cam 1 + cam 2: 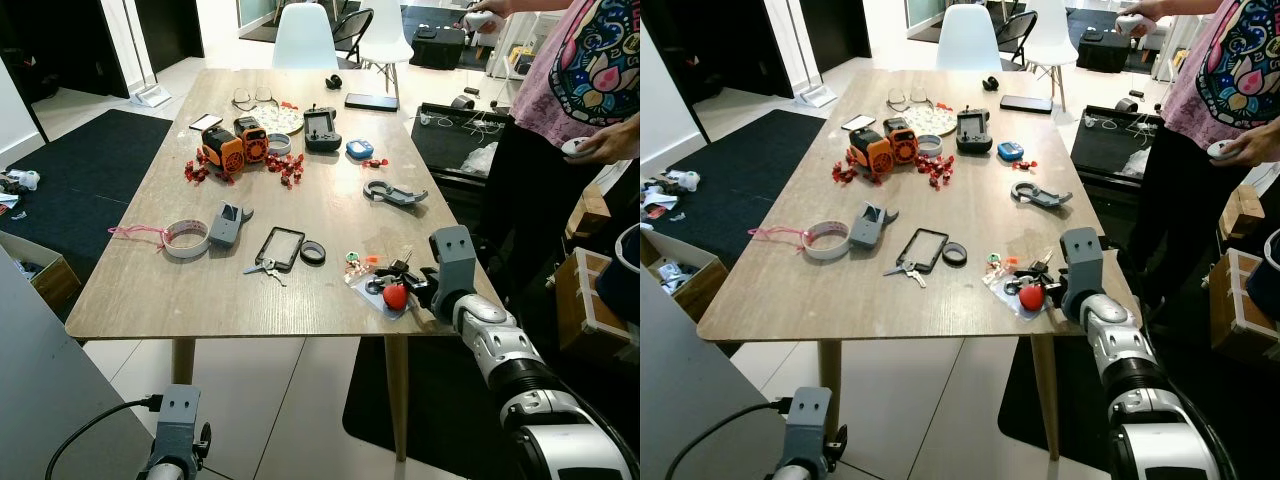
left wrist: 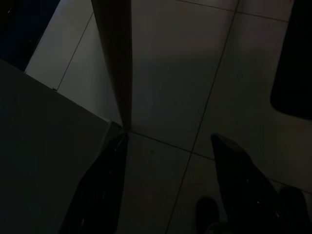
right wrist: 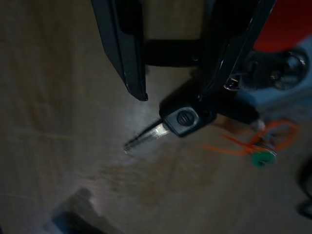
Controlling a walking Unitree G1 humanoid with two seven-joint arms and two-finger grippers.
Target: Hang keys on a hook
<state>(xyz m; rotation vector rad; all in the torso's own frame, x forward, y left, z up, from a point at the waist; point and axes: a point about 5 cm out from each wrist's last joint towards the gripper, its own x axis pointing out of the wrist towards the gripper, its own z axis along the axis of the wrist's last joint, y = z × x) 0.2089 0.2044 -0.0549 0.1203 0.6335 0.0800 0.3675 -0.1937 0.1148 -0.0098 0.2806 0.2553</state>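
In the left eye view I see my right gripper (image 1: 418,283) low at the table's (image 1: 150,280) near right corner, at the keys (image 1: 392,270) beside a red ball (image 1: 396,295); a person (image 1: 580,70) stands at the right edge. In the left wrist view the left gripper (image 2: 168,187) hangs over floor tiles (image 2: 195,73), fingers apart. In the right wrist view the fingers (image 3: 122,48) are apart, one touching the black key head.
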